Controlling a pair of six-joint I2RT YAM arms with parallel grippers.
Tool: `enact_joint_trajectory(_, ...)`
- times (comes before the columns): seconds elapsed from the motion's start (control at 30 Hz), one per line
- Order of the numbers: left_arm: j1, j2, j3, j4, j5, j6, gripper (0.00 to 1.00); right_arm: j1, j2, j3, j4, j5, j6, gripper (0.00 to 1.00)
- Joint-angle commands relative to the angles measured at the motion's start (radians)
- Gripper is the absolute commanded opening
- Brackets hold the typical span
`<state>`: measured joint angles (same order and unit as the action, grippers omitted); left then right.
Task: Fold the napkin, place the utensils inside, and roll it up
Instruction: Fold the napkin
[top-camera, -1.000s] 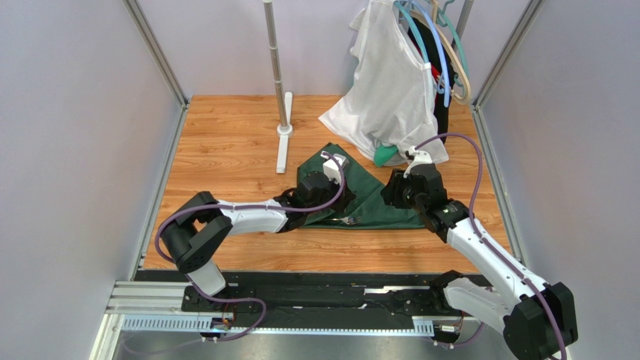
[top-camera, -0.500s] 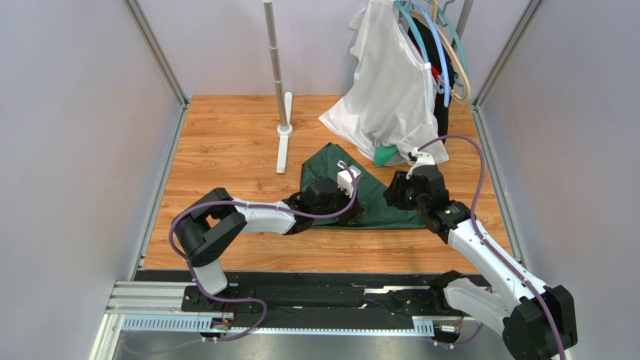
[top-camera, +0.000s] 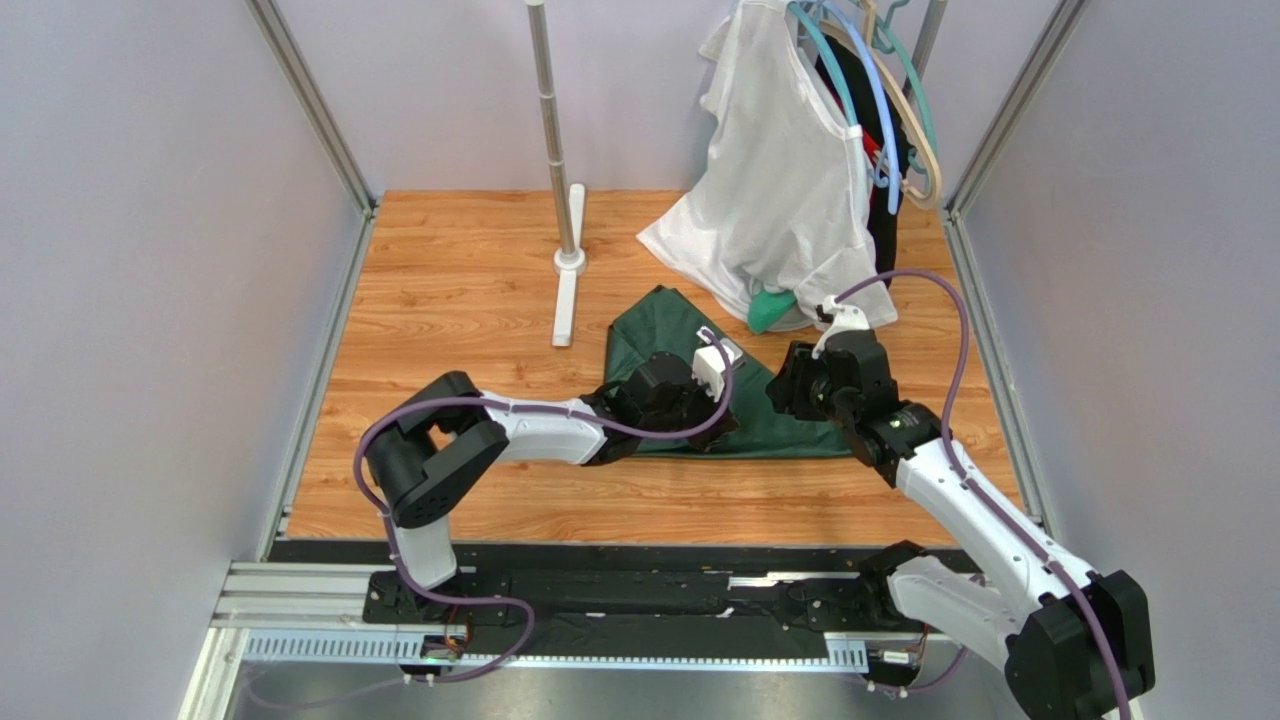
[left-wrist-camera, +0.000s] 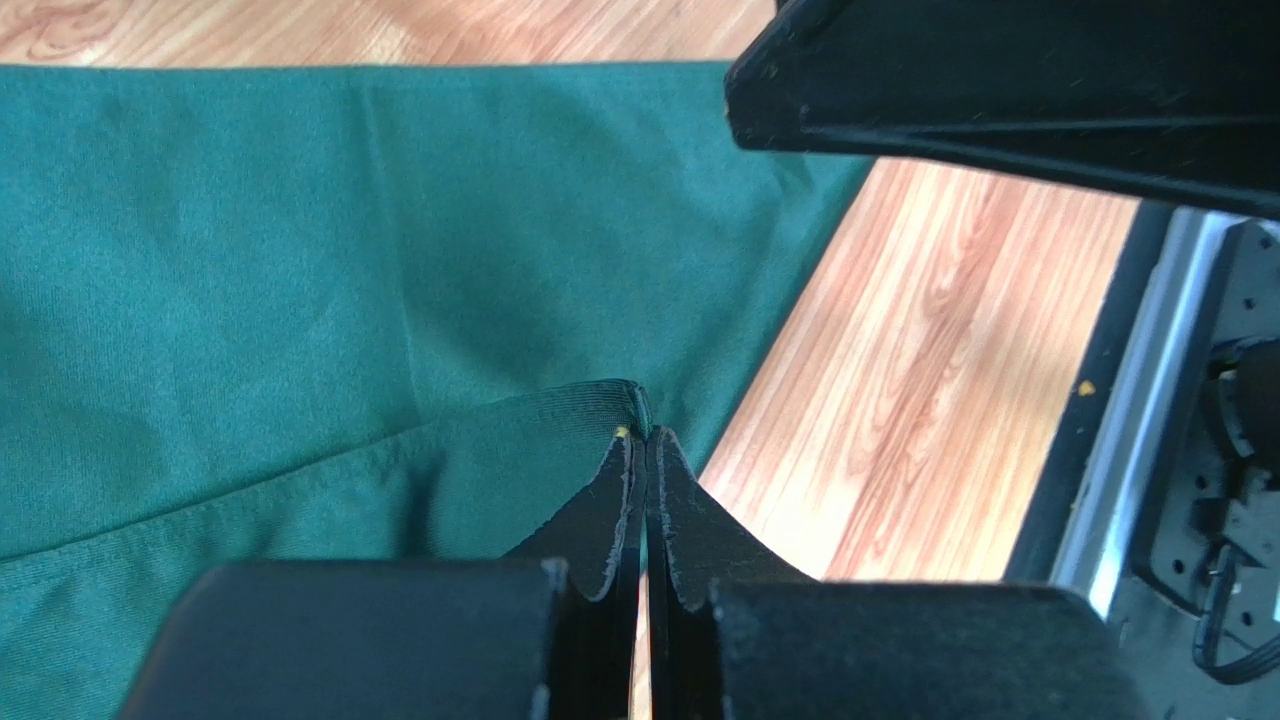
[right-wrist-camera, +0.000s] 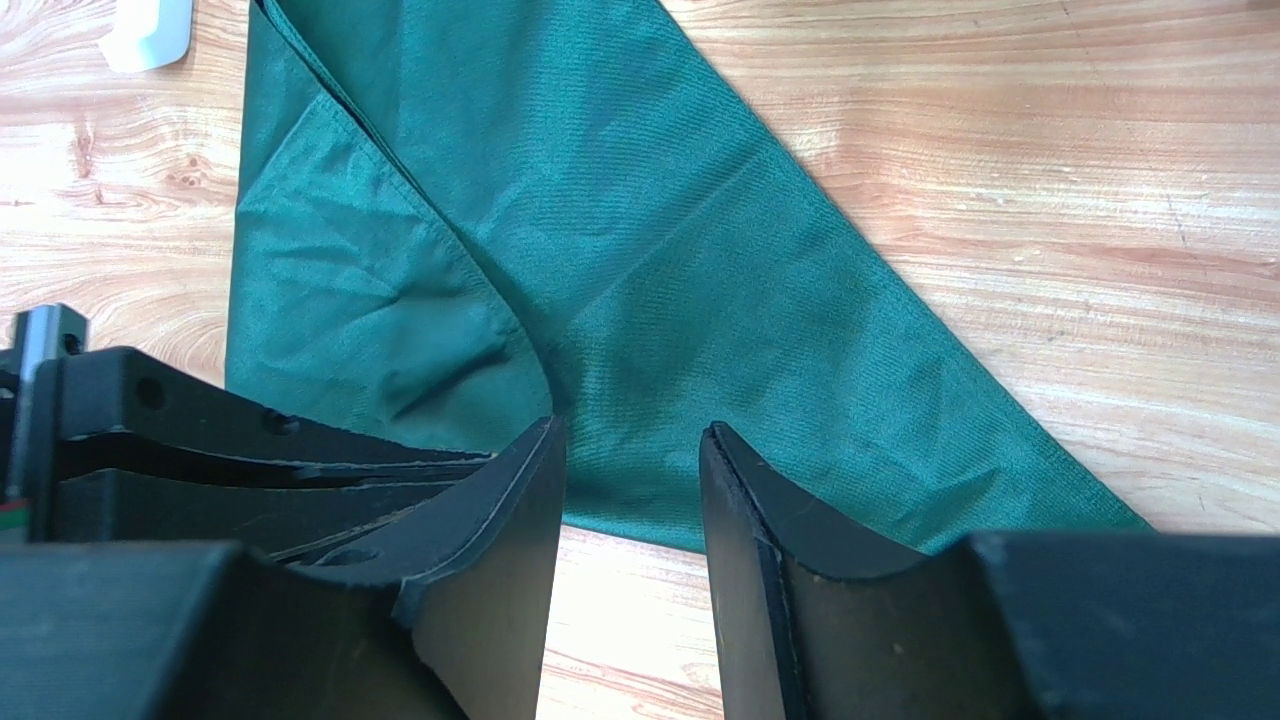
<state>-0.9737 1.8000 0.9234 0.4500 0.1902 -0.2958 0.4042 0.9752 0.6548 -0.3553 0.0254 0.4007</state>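
One napkin, perhaps doubled; left fingers pinched, right fingers apart.

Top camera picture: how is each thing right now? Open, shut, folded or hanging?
napkin: spread in a triangle shape, one folded edge pinched up.
left end effector: shut on the napkin's edge.
right end effector: open, holding nothing, over the napkin.
white garment: hanging up, not folded.

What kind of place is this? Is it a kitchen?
Likely a robot test booth: plain grey walls, a metal frame, and a left arm and right arm over a wooden table.
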Motion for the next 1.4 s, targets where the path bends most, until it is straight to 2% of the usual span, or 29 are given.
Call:
enact_joint_trajectory(0.0, -0.013, 0.024, 0.034, -0.026, -0.021, 0.043, 0.00, -0.005, -0.012, 0.003, 0.018, -0.005, 0.010, 0.42)
enact_joint_trajectory(0.67, -0.045, 0.033, 0.035, -0.065, -0.043, 0.014, 0.00, -0.008, -0.004, 0.002, 0.016, -0.009, 0.015, 0.43)
enact_joint_trajectory(0.73, -0.045, 0.029, 0.040, -0.076, -0.046, 0.004, 0.07, -0.008, -0.004, 0.002, 0.016, -0.010, 0.013, 0.43)
enact_joint_trajectory(0.8, -0.046, 0.018, 0.041, -0.080, -0.055, 0.004, 0.19, -0.008, -0.007, 0.002, 0.016, -0.010, 0.012, 0.43)
enact_joint_trajectory(0.9, -0.049, 0.007, 0.052, -0.094, -0.067, 0.015, 0.28, -0.010, -0.010, 0.003, 0.010, -0.012, 0.012, 0.43)
enact_joint_trajectory(0.93, -0.049, 0.004, 0.054, -0.094, -0.069, 0.017, 0.37, -0.010, -0.016, 0.006, 0.007, -0.012, 0.013, 0.43)
enact_joint_trajectory(1.03, -0.053, -0.005, 0.058, -0.096, -0.069, 0.014, 0.50, -0.011, -0.023, 0.014, -0.007, -0.010, 0.007, 0.43)
enact_joint_trajectory(1.23, -0.059, -0.013, 0.072, -0.097, -0.080, 0.000, 0.67, -0.022, -0.033, 0.023, -0.028, -0.005, 0.001, 0.43)
enact_joint_trajectory(1.37, -0.062, -0.037, 0.075, -0.096, -0.069, -0.009, 0.72, -0.047, -0.050, 0.023, -0.034, -0.004, 0.015, 0.43)
